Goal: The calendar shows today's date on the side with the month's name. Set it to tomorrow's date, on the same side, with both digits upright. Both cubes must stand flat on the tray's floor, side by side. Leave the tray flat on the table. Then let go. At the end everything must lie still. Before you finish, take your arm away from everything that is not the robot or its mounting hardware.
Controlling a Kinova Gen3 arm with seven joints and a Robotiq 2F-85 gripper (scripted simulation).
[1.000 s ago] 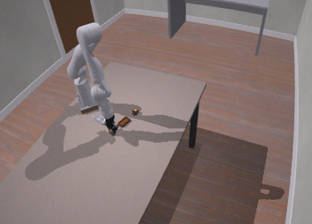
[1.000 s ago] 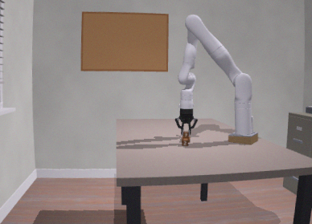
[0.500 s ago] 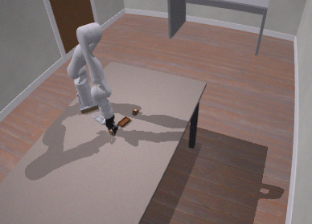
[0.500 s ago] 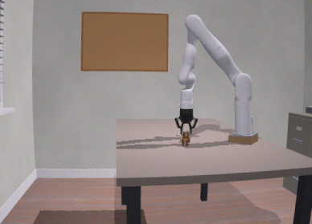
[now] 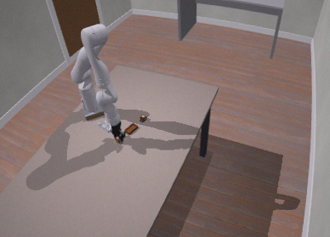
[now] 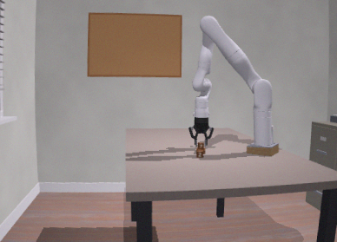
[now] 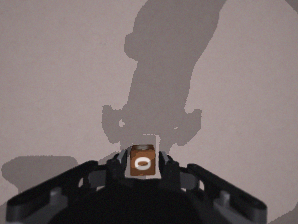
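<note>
A small brown calendar cube (image 5: 117, 139) (image 6: 200, 152) (image 7: 142, 163) stands on the table between my fingers, with a white 0 on its top face in the wrist view. My gripper (image 5: 119, 137) (image 6: 201, 144) (image 7: 143, 157) points straight down over it, and its fingers stand apart with small gaps on both sides of the cube. The flat brown tray (image 5: 131, 128) lies on the table just right of the gripper, and I see no cube in it. The second brown cube (image 5: 144, 117) lies on the table behind the tray, apart from it.
The robot's base (image 5: 93, 114) (image 6: 262, 149) stands at the table's left edge close to the tray. A small pale part of the robot's wrist shows between the base and the gripper. The table's right edge (image 5: 200, 129) is some way off. A grey desk (image 5: 231, 2) stands at the far wall.
</note>
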